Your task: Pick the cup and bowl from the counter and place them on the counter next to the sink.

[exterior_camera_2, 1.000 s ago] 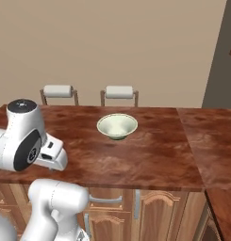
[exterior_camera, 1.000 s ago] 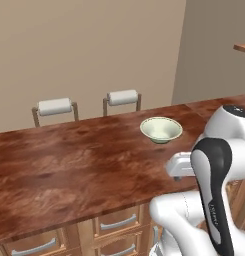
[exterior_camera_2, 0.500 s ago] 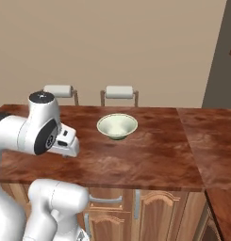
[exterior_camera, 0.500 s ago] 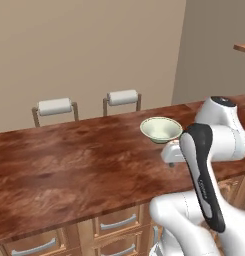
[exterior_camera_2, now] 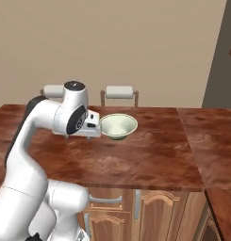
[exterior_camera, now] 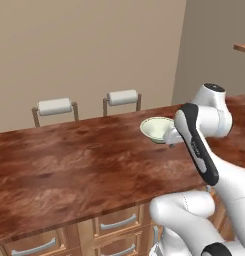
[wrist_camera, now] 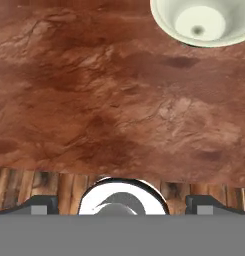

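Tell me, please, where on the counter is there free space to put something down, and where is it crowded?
The counter is bare across its whole left part, from the bowl to the far left edge, and along the front edge above the drawers. It is crowded only near the bowl, where the open gripper hangs close beside it.

The white arm rises from the base, bends at a dark elbow joint and reaches forward, its wrist held level with the hand pointing down. The gripper [wrist_camera: 122, 202] faces straight downward, its 2 dark fingertips [wrist_camera: 39, 204] set wide apart at the bottom corners of the hand view, jaws fully spread with nothing between them.
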Tool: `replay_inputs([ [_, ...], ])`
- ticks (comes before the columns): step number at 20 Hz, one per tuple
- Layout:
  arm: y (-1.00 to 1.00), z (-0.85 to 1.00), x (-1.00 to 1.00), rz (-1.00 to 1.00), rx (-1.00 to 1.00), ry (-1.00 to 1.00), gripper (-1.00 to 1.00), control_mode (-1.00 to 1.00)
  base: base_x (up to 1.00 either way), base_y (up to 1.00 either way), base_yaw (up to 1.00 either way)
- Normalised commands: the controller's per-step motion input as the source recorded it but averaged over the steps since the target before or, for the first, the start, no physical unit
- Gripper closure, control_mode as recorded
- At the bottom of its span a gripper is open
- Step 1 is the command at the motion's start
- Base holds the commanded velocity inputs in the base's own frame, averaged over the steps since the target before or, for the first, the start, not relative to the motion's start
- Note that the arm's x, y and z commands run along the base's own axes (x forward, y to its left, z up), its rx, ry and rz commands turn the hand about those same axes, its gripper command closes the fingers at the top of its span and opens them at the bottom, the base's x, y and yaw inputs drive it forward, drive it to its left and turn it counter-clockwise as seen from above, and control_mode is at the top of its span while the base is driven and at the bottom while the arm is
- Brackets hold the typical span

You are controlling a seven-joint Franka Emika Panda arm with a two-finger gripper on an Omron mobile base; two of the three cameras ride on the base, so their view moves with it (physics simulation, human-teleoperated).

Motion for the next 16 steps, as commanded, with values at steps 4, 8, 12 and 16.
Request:
replay_inputs([
  [4, -0.5, 0.0, 1.0, 0.05, -0.01, 0.0, -1.0, -1.0, 0.0, 0.0, 0.0],
  [8, -0.56, -0.02, 1.0, 0.0, 0.0, 0.0, -1.0, -1.0, 0.0, 0.0, 0.0],
  [12, -0.59, -0.06, 1.0, 0.0, 0.0, 0.0, -1.0, -1.0, 0.0, 0.0, 0.0],
  [16, -0.37, -0.08, 0.99, 0.0, 0.0, 0.01, -1.0, -1.0, 0.0, 0.0, 0.0],
])
